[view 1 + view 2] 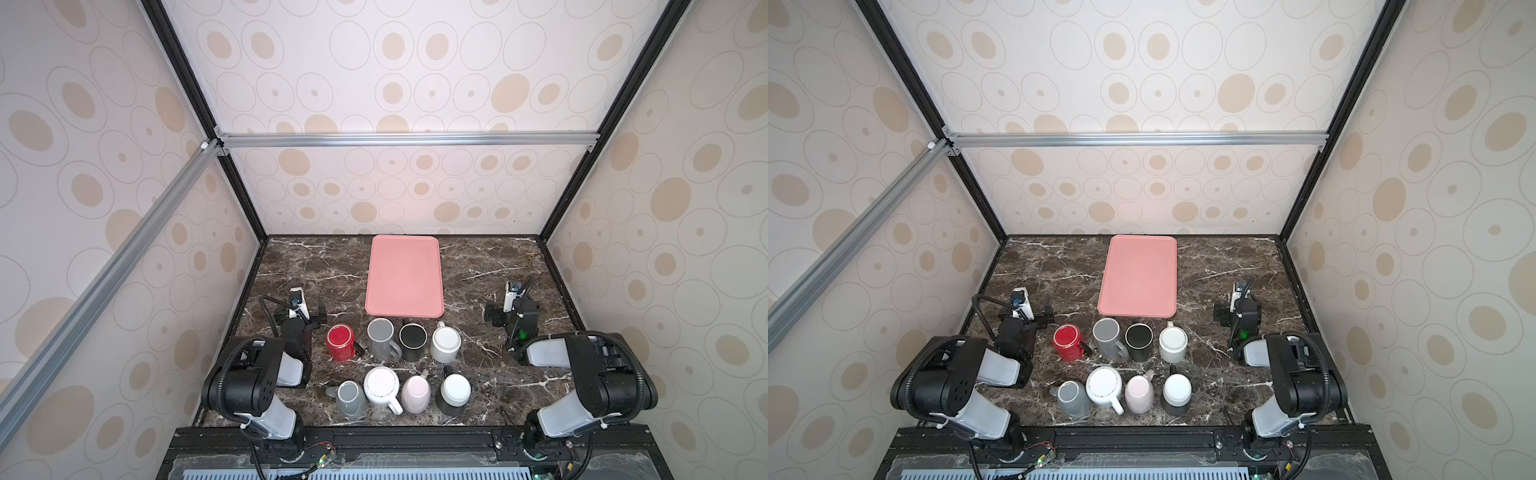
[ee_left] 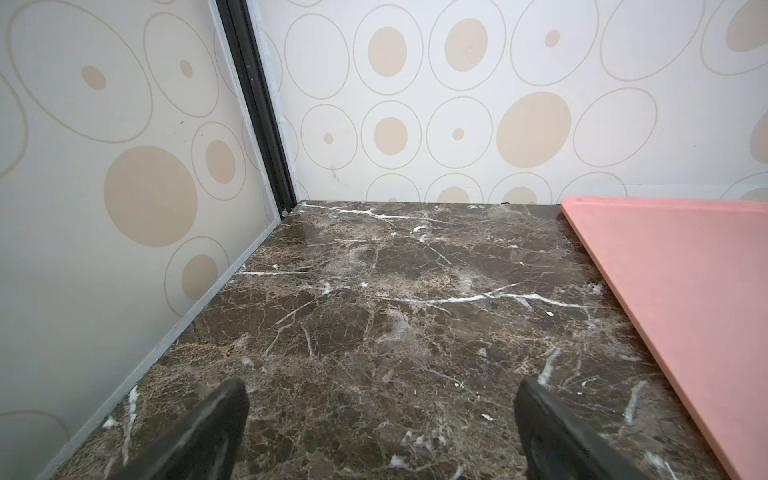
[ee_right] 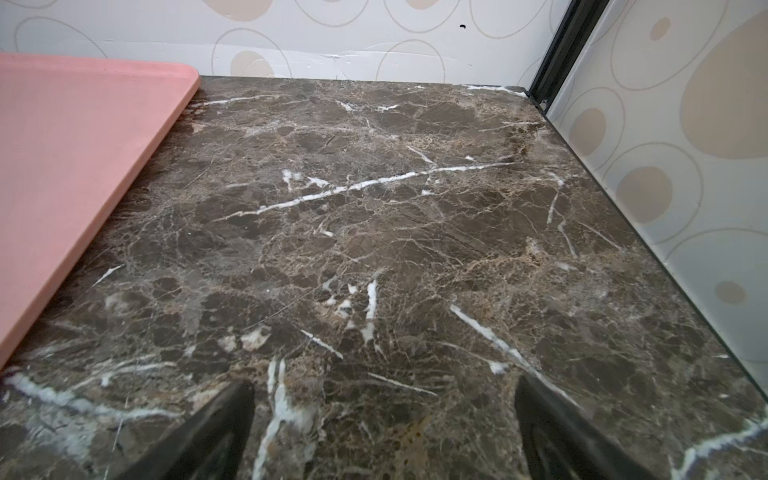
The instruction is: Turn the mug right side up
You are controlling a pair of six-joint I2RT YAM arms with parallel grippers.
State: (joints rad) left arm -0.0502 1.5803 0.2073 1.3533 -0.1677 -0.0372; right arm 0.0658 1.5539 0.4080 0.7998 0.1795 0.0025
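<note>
Three spotted walls (image 1: 395,187) box in the dark marble table (image 1: 478,266), smooth and hard, so a dropped mug would likely chip. The pink tray (image 1: 403,274) lies flat at the back, bare, perhaps as a landing place. In front of it eight mugs (image 1: 381,384) stand in two rows, all seemingly bottom-up. The red mug (image 1: 340,341) sits nearest my left claw (image 2: 380,399). That one and my right claw (image 3: 384,399) hover beside the tray's near corners, jaws spread wide, holding nothing.
</note>
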